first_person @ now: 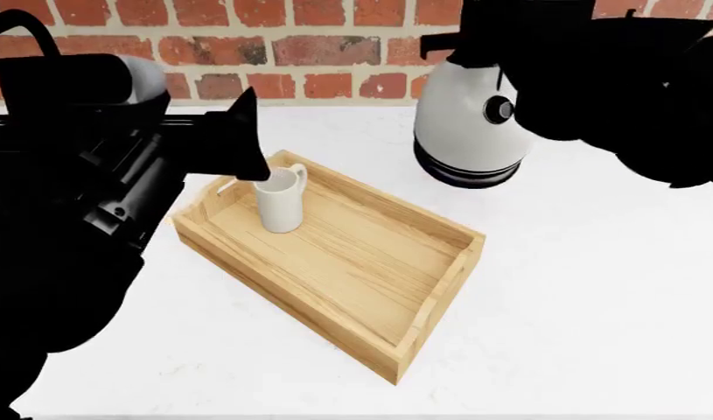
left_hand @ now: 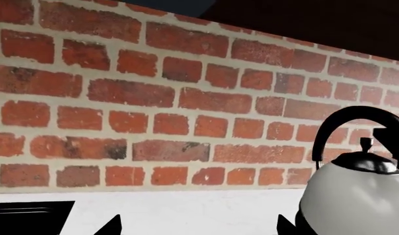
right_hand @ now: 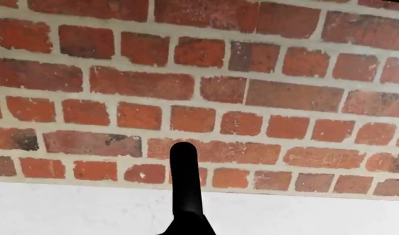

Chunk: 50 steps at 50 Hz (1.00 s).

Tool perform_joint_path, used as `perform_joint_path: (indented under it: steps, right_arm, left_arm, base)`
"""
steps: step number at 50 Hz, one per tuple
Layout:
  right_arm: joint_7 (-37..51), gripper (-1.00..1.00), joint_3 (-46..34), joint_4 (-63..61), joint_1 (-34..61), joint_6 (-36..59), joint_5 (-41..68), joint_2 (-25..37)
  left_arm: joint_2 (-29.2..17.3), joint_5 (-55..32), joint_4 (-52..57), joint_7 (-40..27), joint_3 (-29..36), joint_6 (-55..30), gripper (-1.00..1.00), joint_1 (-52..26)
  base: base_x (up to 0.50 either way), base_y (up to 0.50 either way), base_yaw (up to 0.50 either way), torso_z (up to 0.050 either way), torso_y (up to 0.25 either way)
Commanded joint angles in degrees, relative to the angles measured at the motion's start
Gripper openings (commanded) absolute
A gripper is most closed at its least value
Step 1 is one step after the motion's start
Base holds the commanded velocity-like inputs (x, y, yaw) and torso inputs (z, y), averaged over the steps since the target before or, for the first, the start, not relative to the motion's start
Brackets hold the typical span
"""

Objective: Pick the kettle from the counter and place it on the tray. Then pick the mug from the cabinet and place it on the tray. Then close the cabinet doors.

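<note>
The white kettle point(first_person: 467, 114) stands upright on the counter point(first_person: 590, 289) just behind the tray's far right corner. My right arm hangs over it and hides its handle. In the right wrist view no fingers show at the sides. My right gripper point(right_hand: 186, 227) is one black mass at the centre, with a black bar, which looks like the kettle's handle point(right_hand: 184, 176), rising from it. The off-white mug point(first_person: 280, 199) stands upright in the far left end of the light-wood tray point(first_person: 332, 289). My left gripper point(left_hand: 199, 227) is open and empty, close above the mug, with the kettle point(left_hand: 356, 196) off to one side. The cabinet's dark underside shows at the top of the left wrist view.
A red brick wall point(first_person: 321, 48) runs along the back of the counter. A corner of the black sink point(left_hand: 29, 215) shows in the left wrist view. My left arm point(first_person: 76, 201) fills the left of the head view.
</note>
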Motion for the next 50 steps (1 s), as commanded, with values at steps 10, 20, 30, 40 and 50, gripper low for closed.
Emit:
perform_joint_path:
  steps: [10,20,30,40,50]
  right_arm:
    - [3.39,-1.00,3.24,-22.06,1.92,-1.54,-5.15,2.96]
    - [3.17,-1.00,4.11,-25.87,-0.69,-3.94,-6.06,0.98]
    - [1.00,-1.00,3.91,-23.98,-4.43,-5.94,-7.33,-1.62]
    - [-1.51,-1.00,3.25,-19.84,-8.45,-7.78,-8.85,-4.26]
    - [-2.34,-1.00,2.97,-18.63,-10.73,-8.65,-9.44,-4.56]
  left_arm:
    - [-4.09,-6.14,5.15,-3.57,-4.88,-1.43,1.00,1.68]
    - [-5.85,-5.89,6.40,-2.12,-7.84,0.63,1.00,6.27]
    - [-6.57,-5.54,6.59,-0.99,-9.69,2.19,1.00,9.44]
    - [-6.60,-4.83,5.49,-0.19,-9.83,2.93,1.00,10.27]
    - [-6.58,-3.73,4.81,0.85,-9.86,3.89,1.00,11.60]
  base:
    - [0.00,0.00,0.00,0.000,0.001]
    - [0.00,0.00,0.00,0.001,0.001]
    - [0.00,0.00,0.00,0.000,0.001]
    - [0.00,0.00,0.00,0.000,0.001]
    - [0.00,0.00,0.00,0.001,0.002]
